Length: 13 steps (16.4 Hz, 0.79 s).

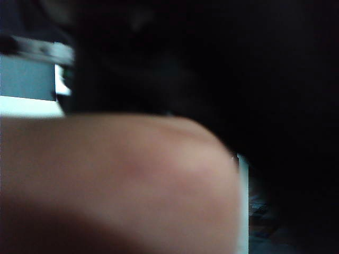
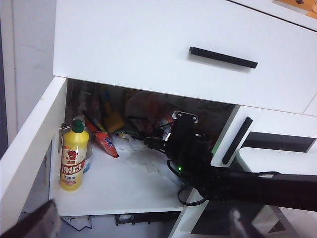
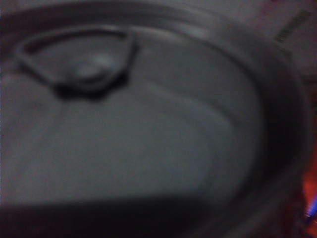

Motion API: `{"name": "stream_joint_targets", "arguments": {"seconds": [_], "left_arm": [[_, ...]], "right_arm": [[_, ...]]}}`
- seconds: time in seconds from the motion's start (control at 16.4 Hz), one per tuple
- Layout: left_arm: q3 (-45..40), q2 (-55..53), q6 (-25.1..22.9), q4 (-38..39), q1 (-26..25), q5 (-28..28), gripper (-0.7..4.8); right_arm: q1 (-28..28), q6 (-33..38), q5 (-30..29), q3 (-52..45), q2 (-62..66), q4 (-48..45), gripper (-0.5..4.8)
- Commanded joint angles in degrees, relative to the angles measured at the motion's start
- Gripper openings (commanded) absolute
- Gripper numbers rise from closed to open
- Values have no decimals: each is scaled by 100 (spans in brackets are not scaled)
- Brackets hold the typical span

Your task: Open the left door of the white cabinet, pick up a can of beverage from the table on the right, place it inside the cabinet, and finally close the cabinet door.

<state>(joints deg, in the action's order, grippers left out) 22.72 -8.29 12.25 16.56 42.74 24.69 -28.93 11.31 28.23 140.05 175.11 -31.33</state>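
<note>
left claw (image 2: 141, 225): jaws spread wide | right arm (image 2: 257, 186): stretched level, claw hidden

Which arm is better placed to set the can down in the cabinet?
Right, probably. Its arm already reaches into the open white cabinet, and the can of beverage fills its wrist view. The left gripper hangs outside, open and empty.

The exterior view is almost wholly blocked by something blurred and very near. The left wrist view looks from a little way off into the open cabinet (image 2: 124, 188), taking in the right arm (image 2: 237, 183). The right wrist view sits close over the can (image 3: 148, 139) top
</note>
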Motion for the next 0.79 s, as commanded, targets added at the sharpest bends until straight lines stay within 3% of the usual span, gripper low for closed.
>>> {"name": "stream_joint_targets", "arguments": {"seconds": [0.06,0.18,0.43,0.73,0.79], "left_arm": [[15,0,-22,-52,-2,20,479],[15,0,-22,-46,-2,127,479],[15,0,-22,-48,-2,170,479],[15,0,22,-90,-2,363,479],[15,0,20,-116,-2,365,479]], "right_arm": [[-46,-48,413,107,-96,-55,115],[-68,-280,422,107,-98,-55,118],[-138,-752,424,151,-98,-48,182],[-146,-750,422,173,-101,125,183],[-146,-750,422,173,-101,122,240]]}}
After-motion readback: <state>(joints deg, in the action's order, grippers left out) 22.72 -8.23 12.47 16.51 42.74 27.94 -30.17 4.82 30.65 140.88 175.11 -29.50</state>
